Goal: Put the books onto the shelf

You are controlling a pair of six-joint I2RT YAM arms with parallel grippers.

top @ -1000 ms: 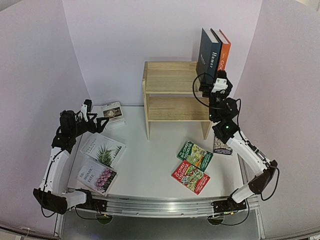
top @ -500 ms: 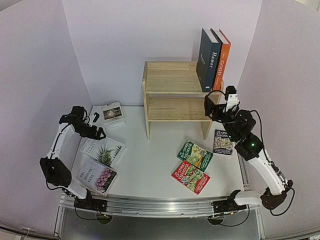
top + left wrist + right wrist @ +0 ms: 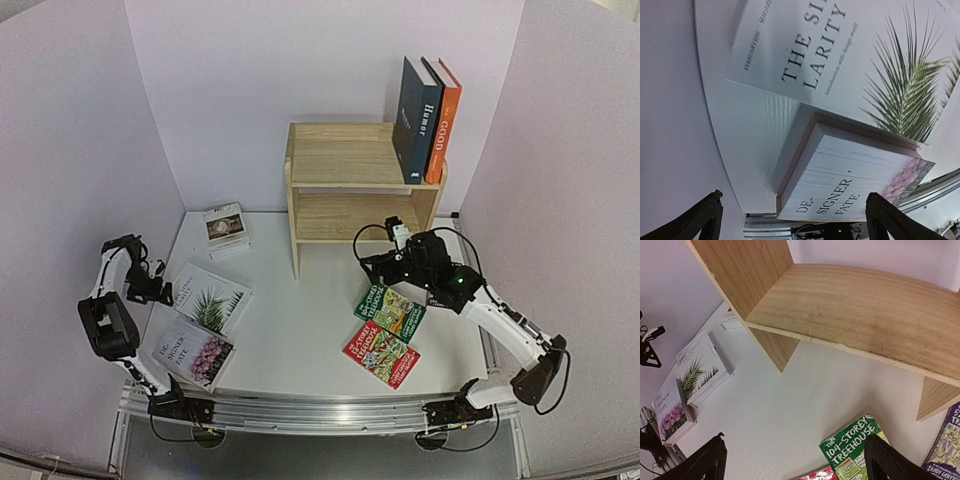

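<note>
The shelf [image 3: 352, 186] stands at the back with the navy book [image 3: 417, 118] and the orange book [image 3: 444, 120] upright on its top right. A small white book [image 3: 224, 226], a white plant book [image 3: 207, 297] and a pink-flower book [image 3: 193, 351] lie at the left. A green paperback [image 3: 389, 309] and a red paperback [image 3: 381, 353] lie at the right. My left gripper [image 3: 150, 290] hangs open over the plant book [image 3: 840, 65] and the pink-flower book [image 3: 855, 180]. My right gripper [image 3: 375, 265] is open and empty above the green paperback [image 3: 855, 450], in front of the shelf's lower board [image 3: 855, 310].
A purple paperback [image 3: 946, 450] lies by the shelf's right leg, hidden under my right arm in the top view. Pale walls close in the table on three sides. A metal rail [image 3: 320, 410] runs along the near edge.
My right gripper has come down from beside the navy book on the shelf top to low over the green paperback. My left gripper has swung left toward the plant book's left edge.
</note>
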